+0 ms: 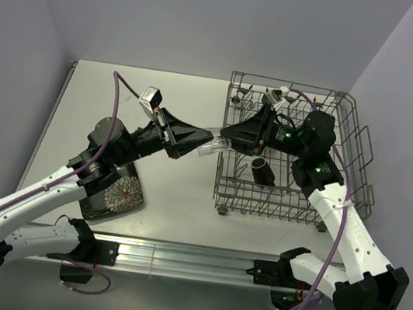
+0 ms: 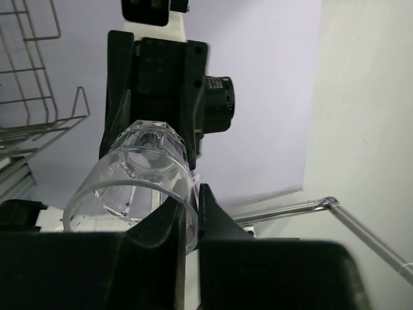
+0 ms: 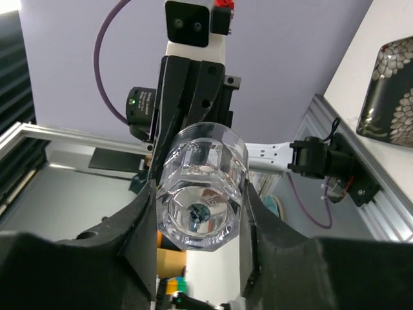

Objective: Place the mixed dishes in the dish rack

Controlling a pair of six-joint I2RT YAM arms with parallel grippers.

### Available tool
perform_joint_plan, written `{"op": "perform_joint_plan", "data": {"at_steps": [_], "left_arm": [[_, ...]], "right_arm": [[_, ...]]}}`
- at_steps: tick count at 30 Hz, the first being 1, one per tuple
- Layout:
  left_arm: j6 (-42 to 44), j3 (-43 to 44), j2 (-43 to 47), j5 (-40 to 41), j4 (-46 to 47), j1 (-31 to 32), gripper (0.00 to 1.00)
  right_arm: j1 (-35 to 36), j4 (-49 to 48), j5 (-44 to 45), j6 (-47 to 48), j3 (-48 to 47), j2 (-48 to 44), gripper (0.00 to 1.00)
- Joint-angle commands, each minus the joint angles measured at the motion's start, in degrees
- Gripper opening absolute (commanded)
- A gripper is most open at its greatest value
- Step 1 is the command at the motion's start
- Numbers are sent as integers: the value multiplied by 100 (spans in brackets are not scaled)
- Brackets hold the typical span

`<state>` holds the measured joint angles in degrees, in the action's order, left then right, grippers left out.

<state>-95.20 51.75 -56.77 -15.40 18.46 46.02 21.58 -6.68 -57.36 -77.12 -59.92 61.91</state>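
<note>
The small clear glass (image 1: 209,149) hangs in the air on its side, between both grippers, just left of the dish rack (image 1: 349,146). My left gripper (image 1: 197,139) is shut on the glass rim (image 2: 139,174), one finger inside and one outside. My right gripper (image 1: 229,136) reaches out from over the rack. Its fingers (image 3: 145,213) press on both sides of the thick glass base (image 3: 206,155). A black mug (image 1: 263,172) lies in the rack. The square black floral plate (image 1: 116,192) lies on the table under my left arm, and shows again in the right wrist view (image 3: 390,84).
The grey wire rack (image 2: 39,123) with upright tines fills the right half of the white table (image 1: 175,205). A metal rail (image 1: 198,260) runs along the near edge between the arm bases. Walls close in on the left, back and right.
</note>
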Motion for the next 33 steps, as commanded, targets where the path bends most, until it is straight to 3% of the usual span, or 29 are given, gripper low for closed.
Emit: {"op": "perform_joint_plan", "data": {"at_steps": [1, 2, 4, 5, 7, 8, 10, 11, 12, 14, 16, 18, 21, 26, 33], "left_arm": [[-122, -6, -35, -130, 703, 65, 0], [-139, -15, -18, -139, 633, 65, 37], [-43, 63, 156, 79, 178, 65, 98], [210, 151, 262, 255, -677, 65, 99], [527, 441, 621, 911, -1525, 65, 99], [729, 563, 763, 1212, -2504, 56, 99], [722, 1046, 1122, 1992, -3790, 56, 99], [435, 1222, 1229, 2719, -4450, 65, 99], [197, 1502, 1308, 3040, -5805, 65, 99], [-469, 1654, 1476, 3559, -6921, 65, 99], [-614, 1558, 1607, 3597, -7591, 56, 99], [-561, 1209, 1669, 3326, -7603, 56, 99], [-456, 725, 1608, 2738, -7419, 56, 99], [-219, 424, 1327, 2199, -6778, 56, 99], [19, 591, 1046, 2085, -6793, 65, 99]], "right_arm": [[83, -98, 32, 170, -11, -12, 0], [83, 42, 32, 241, -37, 5, 0], [74, 454, 189, 747, -221, 66, 0], [65, 1144, 295, 1012, -344, 110, 0], [21, 2034, 611, 1967, -888, 321, 0], [13, 2717, 952, 2225, -1055, 383, 0], [-49, 3162, 1270, 2804, -1477, 532, 0], [-75, 3590, 1707, 2965, -1600, 559, 0], [-93, 3821, 1972, 3149, -1915, 655, 0], [-102, 4774, 2674, 3746, -2355, 796, 0], [-102, 5288, 3772, 4264, -2918, 1024, 0], [-93, 5808, 4833, 4521, -3226, 1173, 0], [-128, 6108, 5619, 4942, -3246, 1393, 0], [-128, 5636, 5658, 5102, -2509, 1526, 0], [-128, 5159, 5955, 5356, -1962, 1754, 0]]}}
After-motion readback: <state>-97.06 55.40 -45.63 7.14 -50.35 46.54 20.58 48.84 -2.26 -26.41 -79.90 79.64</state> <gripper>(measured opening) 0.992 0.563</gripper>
